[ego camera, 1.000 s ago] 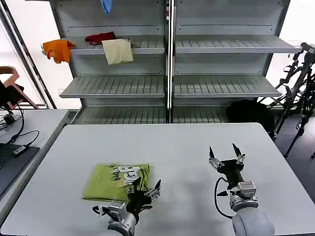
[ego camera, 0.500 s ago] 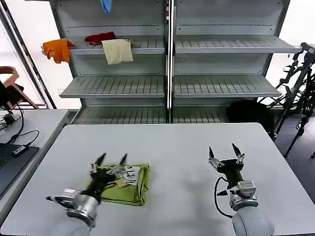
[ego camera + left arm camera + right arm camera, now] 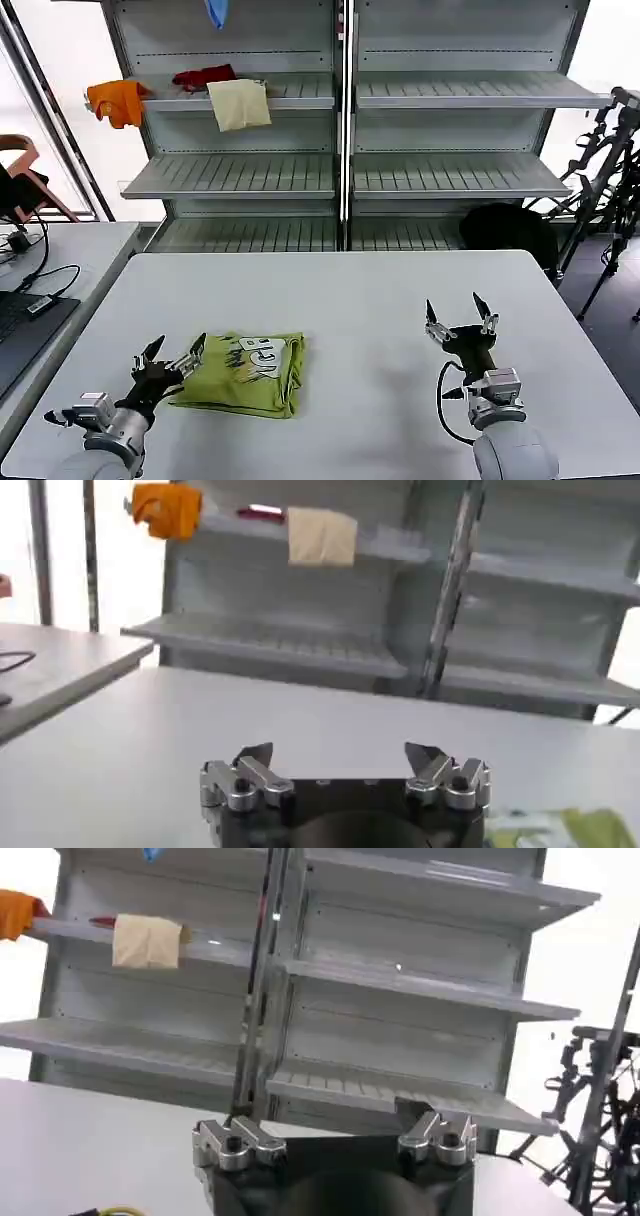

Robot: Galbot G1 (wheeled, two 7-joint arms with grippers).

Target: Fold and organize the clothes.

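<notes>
L gripper [image 3: 172, 353] pulled off t-shirt [image 3: 245, 371], open, empty; R gripper [image 3: 459, 313] open; white table [image 3: 370, 300].

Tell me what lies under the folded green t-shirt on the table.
The t-shirt lies flat on the white table, graphic up. Bare tabletop shows all around it; whatever its folded layers cover is hidden. The left hand, open, sits beside its edge.

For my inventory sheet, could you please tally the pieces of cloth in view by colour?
Lime yellow-green t-shirt on the table: 1
Orange cloth: 1
Red cloth: 1
Cream-yellow cloth: 1
Blue cloth: 1
Total: 5
</notes>
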